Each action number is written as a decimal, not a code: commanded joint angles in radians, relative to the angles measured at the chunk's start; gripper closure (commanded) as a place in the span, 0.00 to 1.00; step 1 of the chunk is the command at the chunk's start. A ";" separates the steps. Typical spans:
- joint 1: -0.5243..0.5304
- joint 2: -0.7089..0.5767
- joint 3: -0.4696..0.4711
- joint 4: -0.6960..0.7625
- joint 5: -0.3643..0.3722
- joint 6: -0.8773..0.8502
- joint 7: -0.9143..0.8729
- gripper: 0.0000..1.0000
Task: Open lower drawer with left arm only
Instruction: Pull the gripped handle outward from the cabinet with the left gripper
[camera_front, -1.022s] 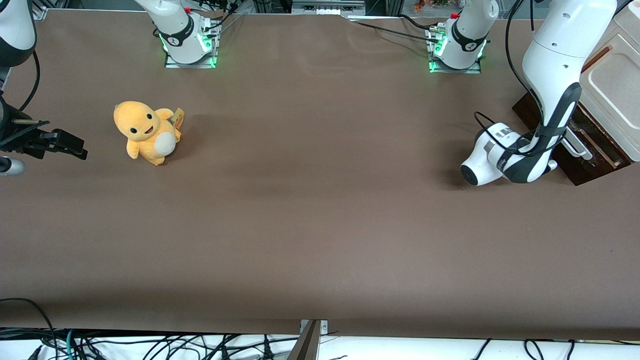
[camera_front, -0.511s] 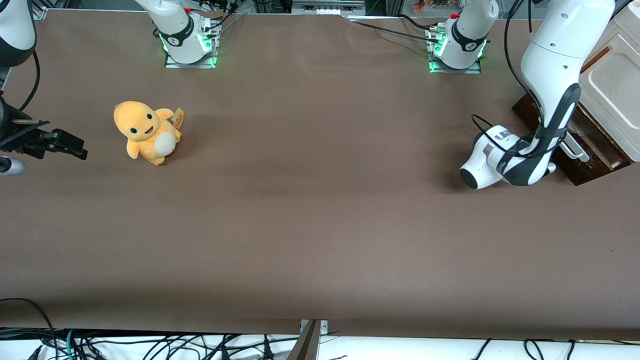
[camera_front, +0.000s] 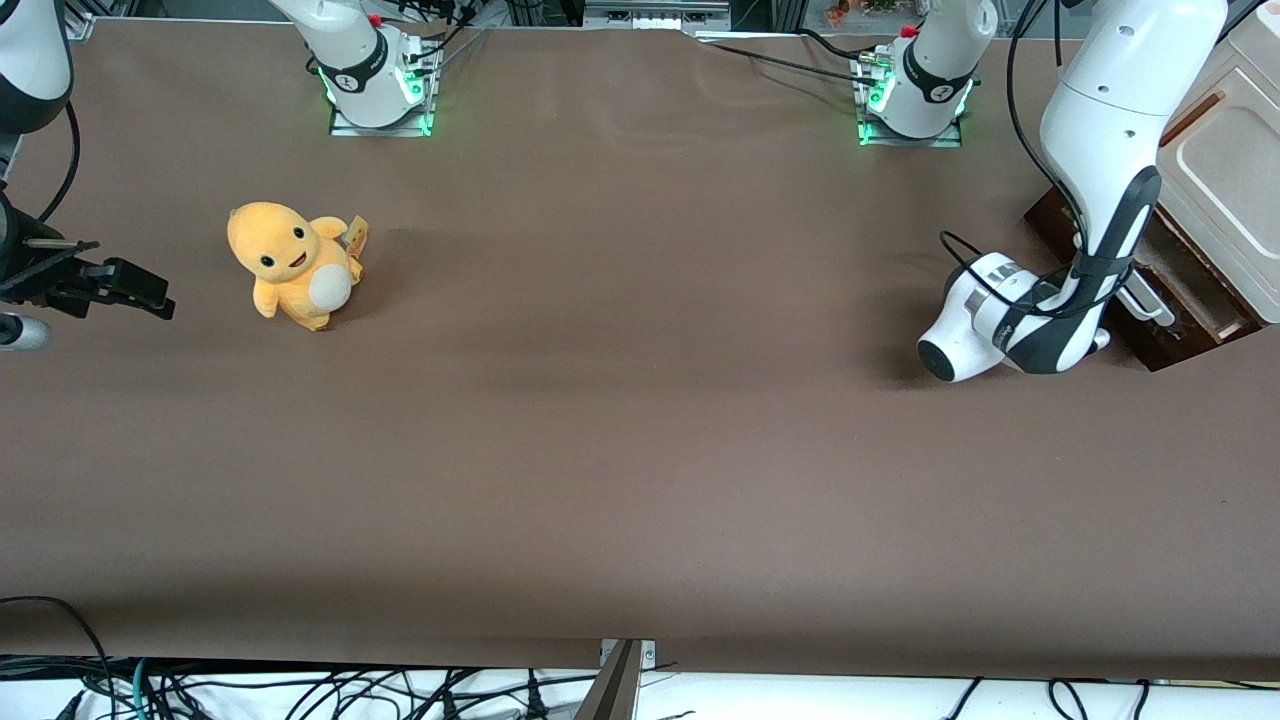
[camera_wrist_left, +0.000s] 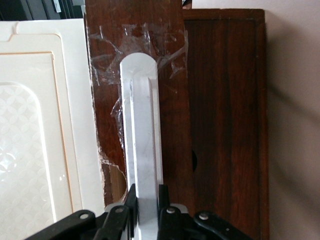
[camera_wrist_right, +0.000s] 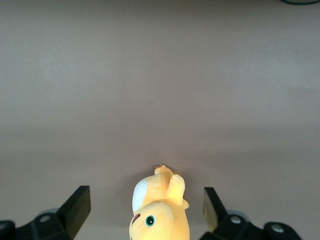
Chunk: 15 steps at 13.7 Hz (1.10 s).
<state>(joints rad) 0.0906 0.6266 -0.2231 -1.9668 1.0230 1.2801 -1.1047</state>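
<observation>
A robotics lab is showing itself here: white robot arms (camera_front: 1100, 150) are standing bolted on metal base plates (camera_front: 380, 120) glowing green along the edge of a brown-covered work table (camera_front: 640, 450), while loose black cables (camera_front: 300, 690) are trailing under its near edge and a yellow plush toy (camera_front: 292, 264) is sitting out as a test prop.

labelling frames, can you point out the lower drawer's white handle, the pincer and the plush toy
white handle (camera_wrist_left: 142, 130), left wrist view, middle of the bar.
pincer (camera_wrist_left: 146, 202), left wrist view, between its fingertips, shut on the handle.
plush toy (camera_front: 293, 264), front view, its orange body.
</observation>
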 joint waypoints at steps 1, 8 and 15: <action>-0.046 0.024 -0.006 0.052 -0.070 -0.013 0.078 0.88; -0.049 0.036 -0.004 0.060 -0.087 -0.016 0.078 0.45; -0.046 0.028 -0.005 0.062 -0.087 -0.015 0.092 0.00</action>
<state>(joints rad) 0.0424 0.6571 -0.2239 -1.9306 0.9602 1.2764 -1.0474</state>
